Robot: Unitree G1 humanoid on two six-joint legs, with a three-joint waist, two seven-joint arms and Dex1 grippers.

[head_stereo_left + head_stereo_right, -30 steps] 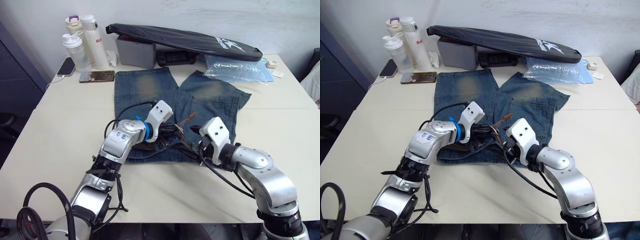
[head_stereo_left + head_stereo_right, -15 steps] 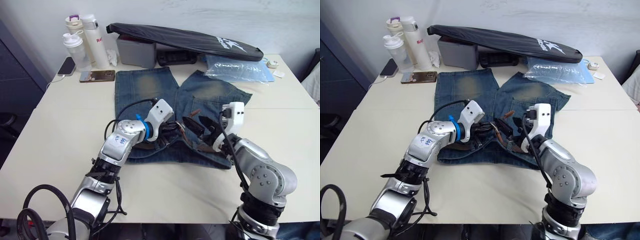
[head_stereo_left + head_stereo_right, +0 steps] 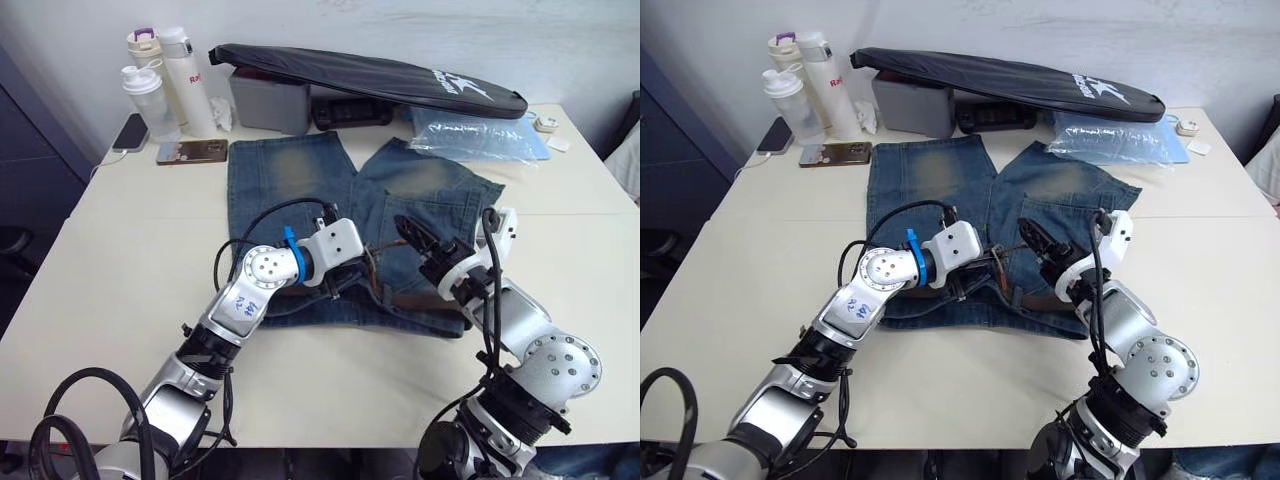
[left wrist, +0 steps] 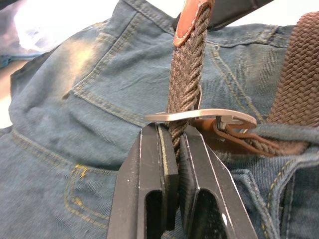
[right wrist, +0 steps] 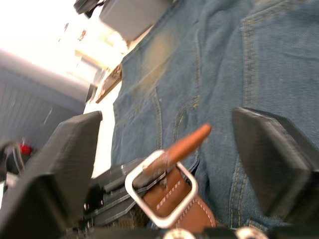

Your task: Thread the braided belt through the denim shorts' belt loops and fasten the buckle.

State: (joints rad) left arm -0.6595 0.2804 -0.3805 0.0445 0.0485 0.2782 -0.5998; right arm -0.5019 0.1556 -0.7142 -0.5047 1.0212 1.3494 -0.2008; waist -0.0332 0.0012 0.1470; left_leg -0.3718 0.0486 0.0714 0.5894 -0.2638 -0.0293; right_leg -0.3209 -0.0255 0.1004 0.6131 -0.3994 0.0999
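Note:
The faded denim shorts [image 3: 290,170] lie flat in the middle of the table, waistband toward me. The dark-brown braided belt [image 4: 187,84] runs along the waistband [image 3: 420,298] and passes under a belt loop [image 4: 279,132]. Its tan tip [image 4: 192,20] sticks up through the silver buckle [image 4: 199,114]. My left gripper [image 3: 365,268] is shut on the braided strap just below the buckle frame. To the right of it, my right gripper [image 3: 422,250] stands wide open above the shorts. In the right wrist view the tan tip [image 5: 182,147] rises between its spread fingers [image 5: 75,149] without touching them.
Bottles [image 3: 165,75], a phone [image 3: 192,152] and another phone [image 3: 132,130] stand at the back left. A grey box [image 3: 268,105] under a long black bag [image 3: 370,78] and a clear plastic bag [image 3: 480,135] line the far edge. The bare tabletop [image 3: 120,250] flanks the shorts.
My right gripper has pulled away from the buckle to the right and turned, still wide open. My left gripper, still holding the belt, has shifted slightly right.

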